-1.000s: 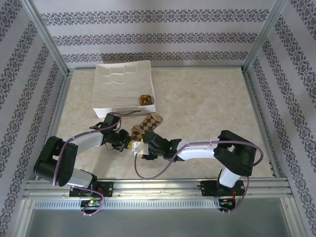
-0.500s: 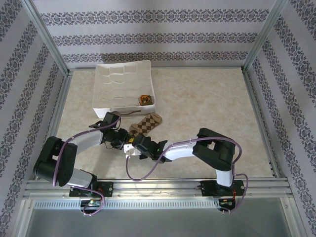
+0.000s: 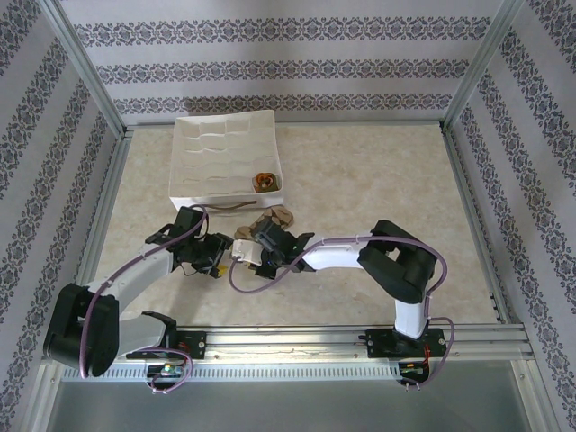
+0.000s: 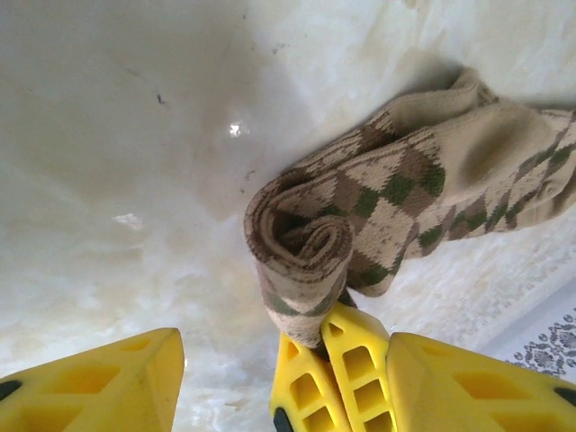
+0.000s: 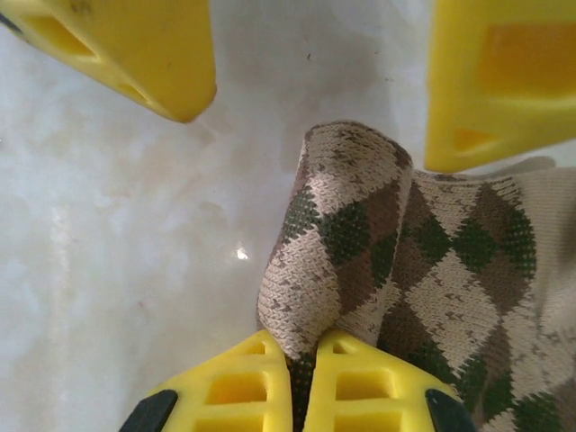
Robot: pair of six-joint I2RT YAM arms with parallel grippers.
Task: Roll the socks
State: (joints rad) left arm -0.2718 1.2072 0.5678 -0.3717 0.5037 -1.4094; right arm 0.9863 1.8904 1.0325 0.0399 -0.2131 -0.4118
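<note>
While you look down from the top view, you see the argyle sock [image 3: 277, 218] on the table [image 3: 378, 171], just in front of the white box [image 3: 220, 144]. The left gripper [image 3: 216, 264] and right gripper [image 3: 241, 252] meet at its near end. The olive sock [image 3: 264, 182] sits bundled in the box's near right corner.

At your left wrist, the jaws stand apart, gripping nothing, either side of the rolled end.

At your right wrist, the jaws pinch tight on that fold.

Top camera looks down; close wrist cameras share the argyle sock [image 4: 396, 189].
</note>
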